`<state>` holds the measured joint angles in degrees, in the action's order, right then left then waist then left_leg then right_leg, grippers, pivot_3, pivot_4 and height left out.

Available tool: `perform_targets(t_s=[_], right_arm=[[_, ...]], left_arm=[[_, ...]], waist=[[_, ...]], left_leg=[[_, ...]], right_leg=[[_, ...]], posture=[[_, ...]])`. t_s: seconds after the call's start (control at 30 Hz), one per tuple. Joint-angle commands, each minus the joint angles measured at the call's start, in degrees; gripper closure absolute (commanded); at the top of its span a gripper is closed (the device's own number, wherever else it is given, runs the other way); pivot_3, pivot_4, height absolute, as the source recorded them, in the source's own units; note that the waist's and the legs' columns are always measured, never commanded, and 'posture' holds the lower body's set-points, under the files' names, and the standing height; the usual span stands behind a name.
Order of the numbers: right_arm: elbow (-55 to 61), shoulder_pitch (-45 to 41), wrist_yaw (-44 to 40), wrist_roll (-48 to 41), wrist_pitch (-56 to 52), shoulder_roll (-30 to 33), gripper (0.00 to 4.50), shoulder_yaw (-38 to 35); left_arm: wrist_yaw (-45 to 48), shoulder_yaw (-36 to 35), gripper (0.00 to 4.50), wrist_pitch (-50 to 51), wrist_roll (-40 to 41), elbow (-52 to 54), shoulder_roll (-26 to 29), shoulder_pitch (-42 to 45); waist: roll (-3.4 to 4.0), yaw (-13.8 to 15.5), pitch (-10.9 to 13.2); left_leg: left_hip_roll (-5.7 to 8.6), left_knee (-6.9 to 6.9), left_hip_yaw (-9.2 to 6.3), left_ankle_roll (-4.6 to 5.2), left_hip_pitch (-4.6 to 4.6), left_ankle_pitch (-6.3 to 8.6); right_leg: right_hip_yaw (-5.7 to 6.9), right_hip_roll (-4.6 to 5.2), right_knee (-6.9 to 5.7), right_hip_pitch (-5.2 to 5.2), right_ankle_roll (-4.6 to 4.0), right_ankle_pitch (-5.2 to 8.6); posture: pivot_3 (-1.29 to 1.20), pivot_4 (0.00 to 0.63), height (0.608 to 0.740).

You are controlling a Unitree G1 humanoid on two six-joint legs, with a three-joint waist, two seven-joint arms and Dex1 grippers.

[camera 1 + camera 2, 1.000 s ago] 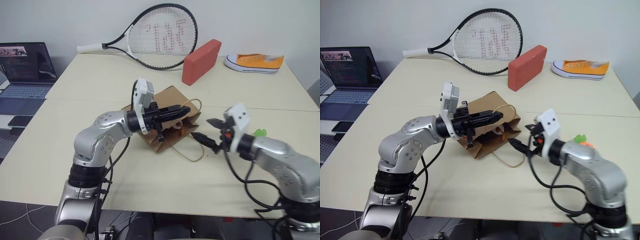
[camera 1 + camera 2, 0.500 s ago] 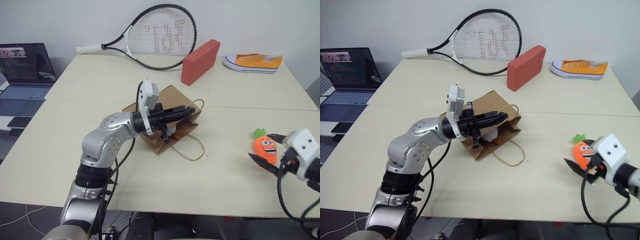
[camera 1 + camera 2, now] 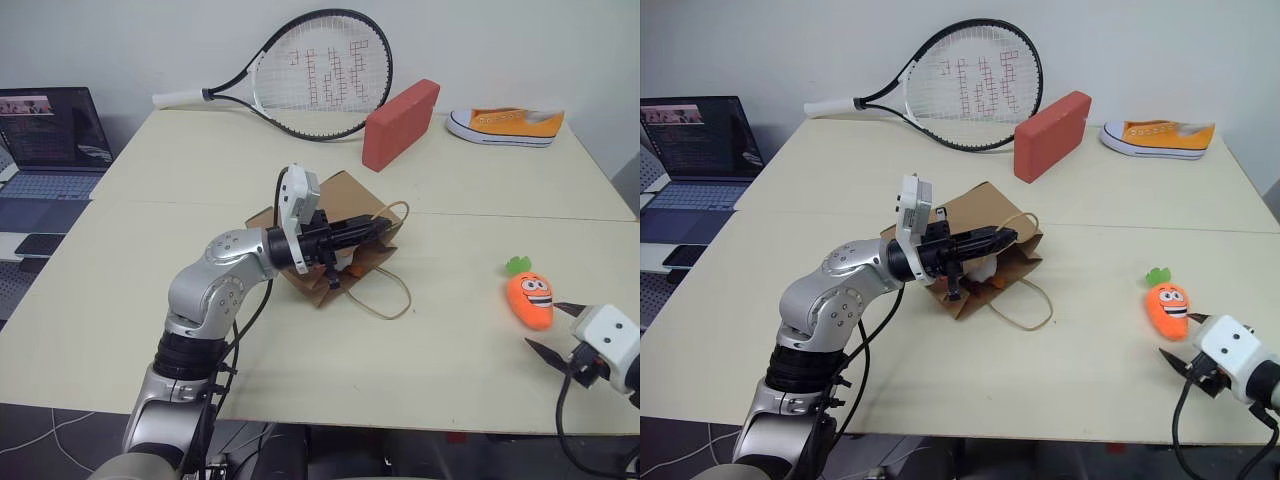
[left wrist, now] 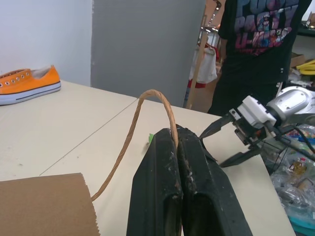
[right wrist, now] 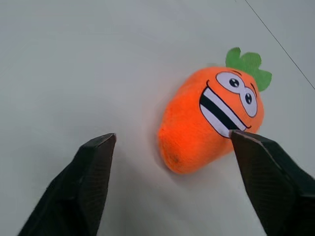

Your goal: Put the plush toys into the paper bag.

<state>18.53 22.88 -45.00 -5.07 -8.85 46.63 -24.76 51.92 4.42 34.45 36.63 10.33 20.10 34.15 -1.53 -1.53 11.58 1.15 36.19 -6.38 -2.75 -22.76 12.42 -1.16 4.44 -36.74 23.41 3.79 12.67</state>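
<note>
The left tool [image 4: 177,147] is clamped tight on one thin twisted paper loop handle [image 4: 147,105] of the plain brown kraft paper bag [image 3: 335,200], its two black fingers [image 4: 157,187] pressed together with the cord pinched between their tips. It hangs above the tabletop, pointing across toward the robot's right, and holds the handle up so that the bag's mouth gapes on that side. The bag lies on its side near the middle of the pale tabletop [image 3: 200,160]. Inside the mouth, something white with a bit of orange-brown shows [image 3: 985,270], partly hidden by the tool; it looks like the white egg plush toy, though I cannot tell for sure. The bag's second loop handle [image 3: 385,300] trails loose on the tabletop in front of the mouth.

The right tool [image 5: 172,147] stands open at the near right edge of the tabletop, its two black fingers [image 5: 88,172] spread wide and gripping nothing. The orange smiling carrot plush toy with a green leafy top [image 3: 530,295] lies flat on the tabletop just beyond its fingertips, face up, well apart from the bag.

At the far side of the tabletop lie a black-framed tennis racket with a white grip [image 3: 320,70], a red rectangular block [image 3: 400,122] beside it, and an orange-and-white sneaker [image 3: 505,124] further right. An open laptop [image 3: 50,130] sits on a separate surface to the left. In the left wrist view, a person in a dark printed T-shirt [image 4: 256,39] stands beyond the tabletop.
</note>
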Motion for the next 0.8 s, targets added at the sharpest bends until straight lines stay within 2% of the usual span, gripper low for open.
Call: perform_targets(t_s=[0.03, 0.23, 0.27, 0.4, 0.5, 0.8], right_arm=[[-2.41, -2.89, 3.00, 3.27, 1.73, -0.45, 2.00, 2.58], [-3.80, -6.31, 6.32, 5.26, 0.87, -1.46, 4.26, 4.46], [-4.06, -6.65, 6.72, 5.56, 0.88, -1.43, 4.47, 4.46], [-4.08, -10.14, 9.20, 4.85, -1.48, -1.88, 4.47, 2.65], [-1.14, -12.38, 7.93, 1.73, -4.89, -1.84, 4.47, 1.99], [17.16, -17.46, -4.00, -21.54, -23.45, 3.40, 4.47, 1.56]], left_arm=[[0.00, -0.06, 4.50, -0.87, 0.04, 1.97, -0.01, 0.22], [-0.24, -0.36, 4.50, -0.66, 0.07, 2.37, 0.42, 0.00], [-0.22, -0.41, 4.50, -0.65, 0.08, 2.41, 0.52, -0.06], [0.15, -1.26, 4.50, -0.46, 0.29, 2.07, 1.70, 0.15], [0.40, -2.30, 4.50, -0.20, 0.89, 1.35, 2.63, 0.84], [1.69, -4.75, 4.50, 1.57, 3.20, -0.99, 4.59, 3.62]], waist=[[0.01, -0.02, 0.00], [0.00, -0.01, 0.00], [0.00, -0.01, 0.00], [0.00, -0.15, 0.00], [0.01, -0.15, 0.00], [0.01, 0.03, 0.00]], left_leg=[[0.00, 0.00, 0.00, 0.00, 0.00, 0.00], [0.01, 0.00, -0.02, 0.00, 0.01, 0.00], [0.01, 0.00, -0.02, 0.00, 0.01, 0.00], [0.01, 0.01, 0.00, 0.00, 0.05, 0.00], [0.01, 0.01, 0.05, 0.00, 0.10, 0.00], [0.01, -0.02, -0.09, 0.00, 0.06, 0.00]], right_leg=[[0.01, 0.00, 0.01, 0.00, 0.00, 0.00], [-0.01, 0.00, -0.02, -0.01, 0.00, 0.00], [-0.02, 0.00, -0.02, -0.01, 0.00, 0.00], [-0.04, 0.00, -0.01, -0.04, 0.00, 0.00], [-0.09, 0.00, -0.04, -0.06, 0.00, 0.00], [0.04, -0.01, -0.06, -0.07, 0.03, -0.02]], posture=[[0.00, 0.150, 0.740], [0.00, 0.150, 0.740], [0.00, 0.150, 0.740], [0.00, 0.150, 0.740], [0.00, 0.150, 0.740], [0.00, 0.150, 0.740]])
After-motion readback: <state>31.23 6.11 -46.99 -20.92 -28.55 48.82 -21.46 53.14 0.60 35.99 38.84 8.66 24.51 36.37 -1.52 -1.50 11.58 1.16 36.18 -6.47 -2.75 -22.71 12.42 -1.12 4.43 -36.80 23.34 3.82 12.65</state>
